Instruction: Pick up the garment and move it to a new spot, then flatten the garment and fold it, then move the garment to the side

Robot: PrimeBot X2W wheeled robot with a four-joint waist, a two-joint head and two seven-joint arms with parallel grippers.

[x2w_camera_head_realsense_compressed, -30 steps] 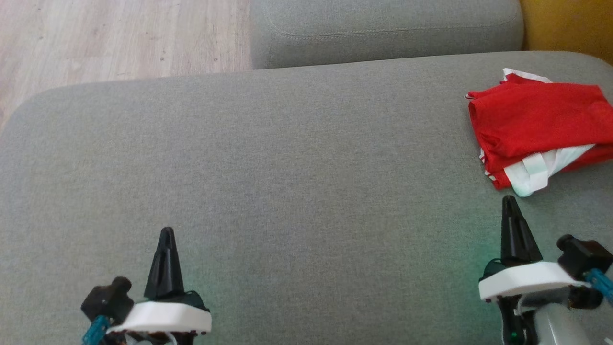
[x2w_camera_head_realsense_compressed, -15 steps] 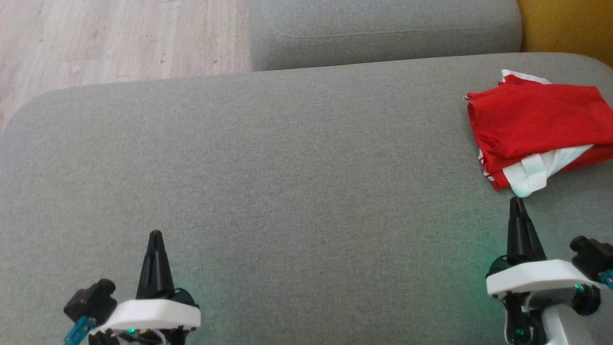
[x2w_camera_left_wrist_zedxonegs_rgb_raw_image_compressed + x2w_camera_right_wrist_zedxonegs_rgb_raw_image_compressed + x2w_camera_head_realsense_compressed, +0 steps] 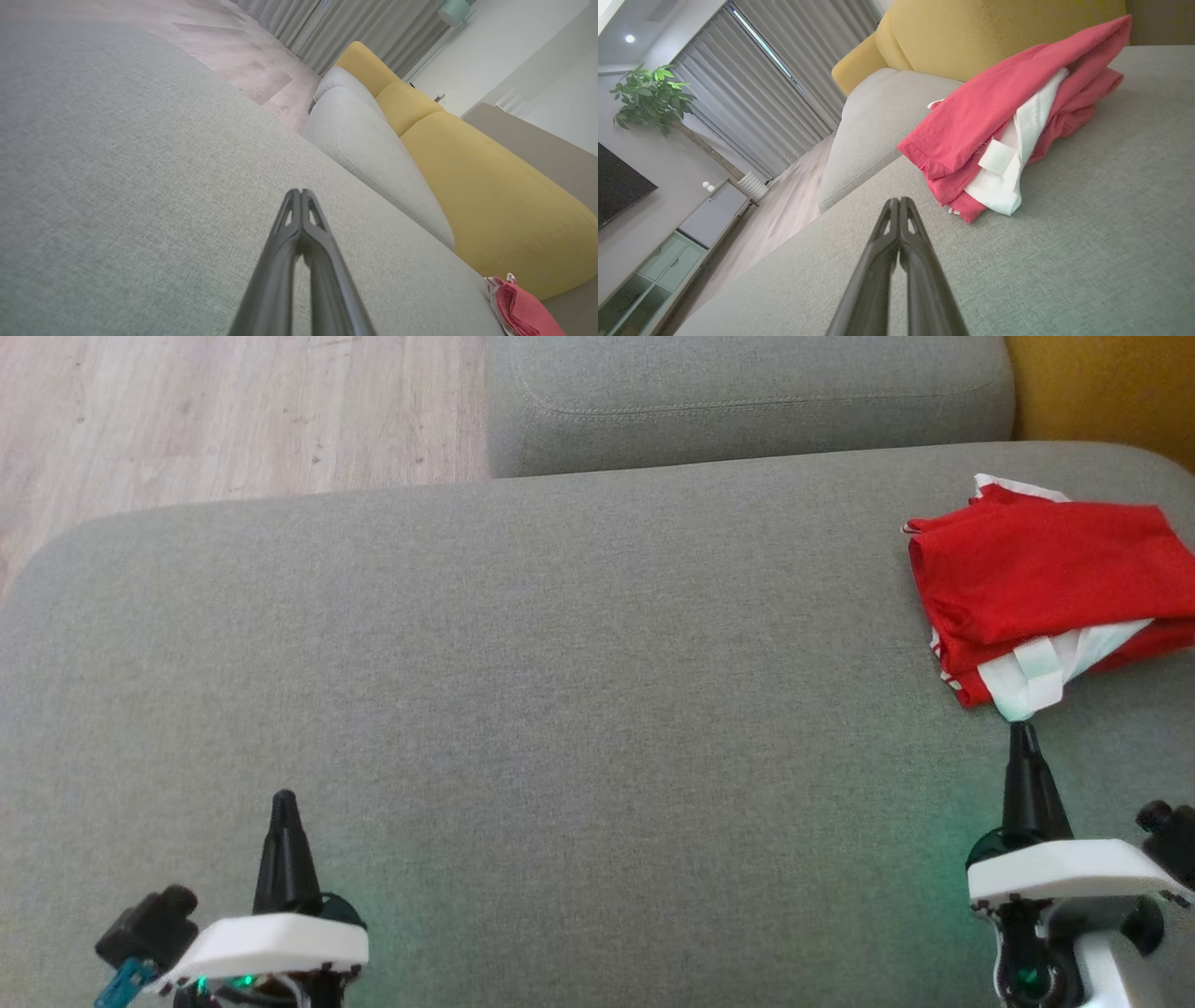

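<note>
Sofa seat (image 3: 560, 663) | red garment (image 3: 1046, 579) folded at right | left end effector (image 3: 283, 800), right end effector (image 3: 1024, 730): closed

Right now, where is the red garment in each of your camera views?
Head view: the red garment lies at the far right edge, on the grey cushion.
Left wrist view: it is in the bottom right corner, small.
Right wrist view: it is upper centre-right, just past the right pincer.
Shared landmark: the yellow backrest behind the garment.
</note>
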